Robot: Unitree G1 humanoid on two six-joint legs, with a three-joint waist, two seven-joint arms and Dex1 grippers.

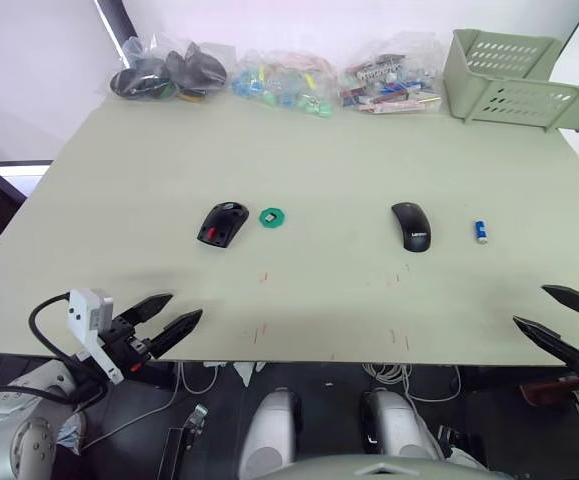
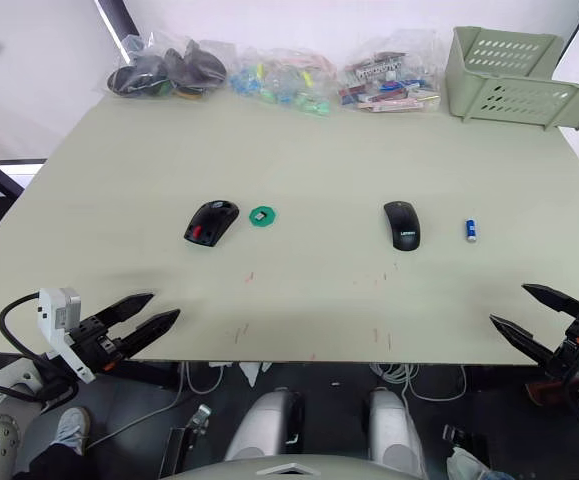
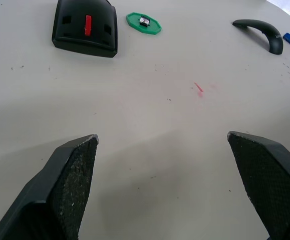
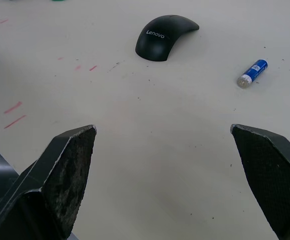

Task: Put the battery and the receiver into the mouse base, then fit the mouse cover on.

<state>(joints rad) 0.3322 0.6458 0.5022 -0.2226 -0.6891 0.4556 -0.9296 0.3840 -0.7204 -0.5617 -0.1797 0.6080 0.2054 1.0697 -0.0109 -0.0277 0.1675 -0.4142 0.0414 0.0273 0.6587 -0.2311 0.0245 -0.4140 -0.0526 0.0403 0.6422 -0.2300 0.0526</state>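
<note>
Nothing had been started; every part lay loose on the table [image 1: 299, 150].

Nearest, at the near edge, the left gripper [image 1: 169, 318] was seen spread wide and empty; the right gripper [image 1: 556, 313] likewise spread and empty, near the right corner; neither was touching any part.

Mid-table, on the left, the base [image 1: 222, 222] lay open side up with red parts showing; the receiver [image 3: 144, 21] was seen sitting on a green disc [image 1: 272, 217] just beside the base, on its right. Well to the right lay the cover [image 1: 411, 225], lettered end toward the robot; the battery [image 1: 481, 232] lay flat just right of the cover, apart from it.

Far edge: bags [image 1: 279, 75] of spare parts and a green basket [image 1: 514, 80]; not needed.

Judged step in hand: battery pickup, best done by the right gripper, being nearest. Advice: the battery should be approached from above with the fingers across its short axis, since a round body would likely roll if nudged end-on; the jaws should be narrowed before descent so the cover isn't clipped; the grip should be taken mid-body so either end can be seated first; polarity to be checked against the bay, which couldn't be read from here. The base may need steadying by the left gripper during insertion; it looked light enough to skate.
</note>
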